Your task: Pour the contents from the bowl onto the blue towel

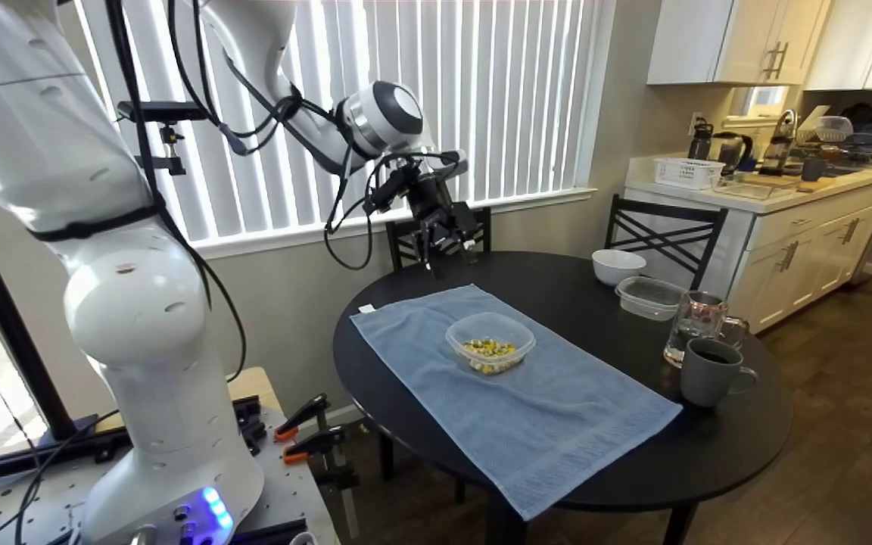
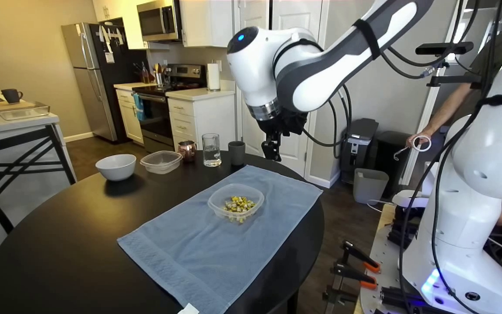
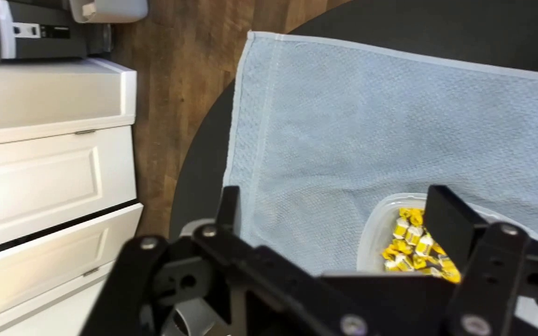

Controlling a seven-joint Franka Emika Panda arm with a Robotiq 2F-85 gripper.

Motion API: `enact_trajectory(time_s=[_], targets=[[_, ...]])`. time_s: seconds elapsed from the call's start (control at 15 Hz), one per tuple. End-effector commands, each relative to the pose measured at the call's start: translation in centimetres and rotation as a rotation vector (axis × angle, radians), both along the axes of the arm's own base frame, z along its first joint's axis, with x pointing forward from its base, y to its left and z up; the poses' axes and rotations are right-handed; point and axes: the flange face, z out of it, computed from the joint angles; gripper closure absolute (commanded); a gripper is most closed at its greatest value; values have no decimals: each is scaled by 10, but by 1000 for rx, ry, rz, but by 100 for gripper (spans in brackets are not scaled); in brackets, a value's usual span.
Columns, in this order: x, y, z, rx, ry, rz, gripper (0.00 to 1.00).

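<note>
On the blue towel (image 1: 565,424): we see the bowl (image 1: 493,325), translucent, shallow and upright, standing near the towel's middle in both exterior views.
Contents (image 3: 411,247): small wrapped pieces, yellow and white; we find them heaped loosely inside the bowl.
Claw (image 3: 337,212): released; we see its fingers (image 3: 451,227) spread wide apart, hanging above the counter (image 2: 59,244) and well apart from the bowl. In the wrist view one finger covers part of the bowl from us.
Arm (image 1: 137,306): white and bent; we see it hold the claw with its fingers angled downward.
Counter: round and dark; across it we see the towel spread, lightly creased, one corner reaching past the edge.
Elsewhere on the counter: from left to right in an exterior view, we pick out a white bowl (image 2: 116,169), a clear container (image 2: 161,167), a copper mug (image 2: 186,151), a partly filled glass (image 2: 211,150) and a grey mug (image 2: 236,153), the last near a towel corner.
</note>
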Motion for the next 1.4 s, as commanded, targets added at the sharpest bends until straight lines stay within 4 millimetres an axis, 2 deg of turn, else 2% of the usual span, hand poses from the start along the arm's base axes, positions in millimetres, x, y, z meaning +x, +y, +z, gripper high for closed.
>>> enact_trajectory(time_s=[0.0, 0.4, 0.8, 0.93, 1.33], targets=[[8, -5, -17, -153, -82, 15, 0], [7, -10, -37, -350, -171, 48, 0], [-3, 8, -56, -580, -225, 314, 0], [-7, 8, -68, -607, -226, 343, 0], [-21, -12, -116, -680, -163, 374, 0]])
